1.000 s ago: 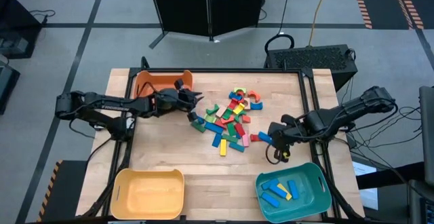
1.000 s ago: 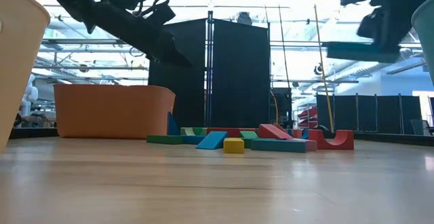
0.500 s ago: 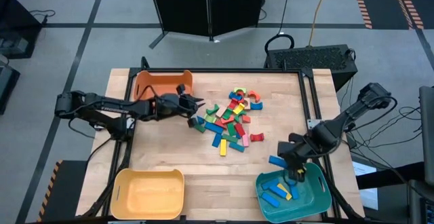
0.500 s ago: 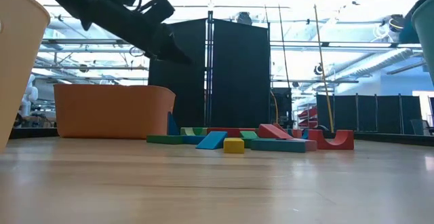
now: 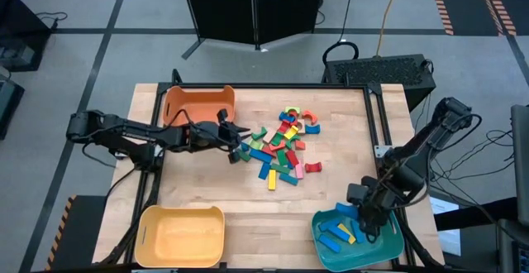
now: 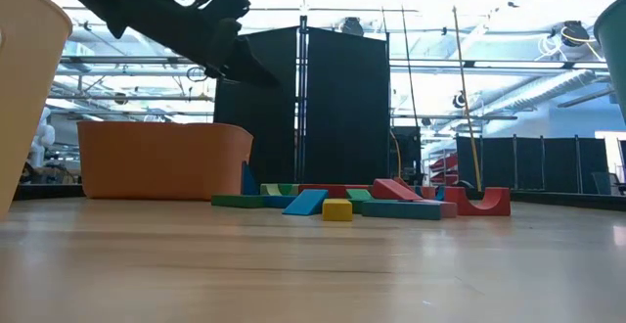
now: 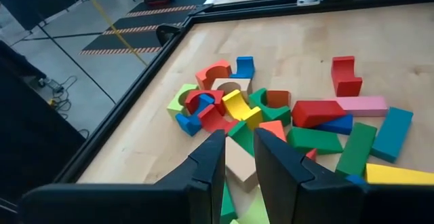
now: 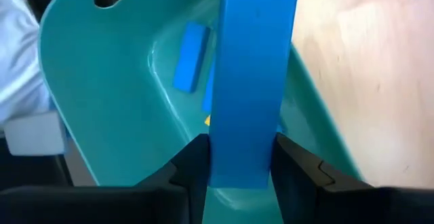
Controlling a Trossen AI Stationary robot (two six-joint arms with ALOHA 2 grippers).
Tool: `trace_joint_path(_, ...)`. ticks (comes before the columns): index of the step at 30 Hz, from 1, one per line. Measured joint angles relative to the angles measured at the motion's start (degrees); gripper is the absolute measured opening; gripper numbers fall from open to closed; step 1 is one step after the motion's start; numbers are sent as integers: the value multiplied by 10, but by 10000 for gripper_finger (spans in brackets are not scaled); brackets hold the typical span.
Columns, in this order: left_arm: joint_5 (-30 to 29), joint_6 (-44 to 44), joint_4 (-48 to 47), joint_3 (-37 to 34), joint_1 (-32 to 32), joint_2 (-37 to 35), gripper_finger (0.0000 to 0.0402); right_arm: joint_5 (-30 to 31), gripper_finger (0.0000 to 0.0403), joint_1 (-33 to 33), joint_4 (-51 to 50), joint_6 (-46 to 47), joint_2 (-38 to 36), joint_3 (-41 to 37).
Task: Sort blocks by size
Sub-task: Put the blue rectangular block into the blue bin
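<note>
Wood, painted and stiff — that is how I judge these blocks, light enough that a modest squeeze holds them, though the glossy paint may let one slip if I catch it off-centre. My right pincer [image 8: 239,157] is clamped on a blue bar [image 8: 251,81], fingers on its two narrow side faces near one end, the rest standing out over the teal bin [image 5: 388,241]. That bin sits at the desk's near right corner with a few blue bars and a yellow one [image 5: 348,233] in it. From this hold the bar should drop cleanly when I let go.

My left pincer [image 7: 239,157] hangs over the left edge of the pile [image 5: 279,146] in the middle of the desk [image 5: 248,203], just beside the orange bin [image 5: 198,103]. Its fingers stand a narrow gap apart with nothing between them, pointed at a plain wooden block [image 7: 239,163].

For bars, flat parallel sides give the surest grip — the arches, such as the red one [image 7: 346,76], I would take across their straight flanks, not the curve. The yellow bin [image 5: 180,236] waits at the near left corner.
</note>
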Motion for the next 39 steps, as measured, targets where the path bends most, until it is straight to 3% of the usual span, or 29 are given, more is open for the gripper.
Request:
trace_joint_path(13, 3, -10, -6, 0, -1, 0, 80, -5, 126, 46, 27, 89, 93, 0)
trace_joint_path(20, 74, -10, -6, 0, -1, 0, 80, -3, 131, 42, 20, 115, 130, 0)
trace_joint_path(26, 106, -10, -14, 0, -1, 0, 82, -34, 158, 32, -3, 112, 128, 0)
trace_joint_path(34, 132, -6, -27, 0, -1, 21, 149, -64, 201, 30, -15, 93, 94, 0)
trace_joint_path(39, 148, 6, -35, 11, -1, 58, 199, -19, 204, 30, -14, 87, 45, 0)
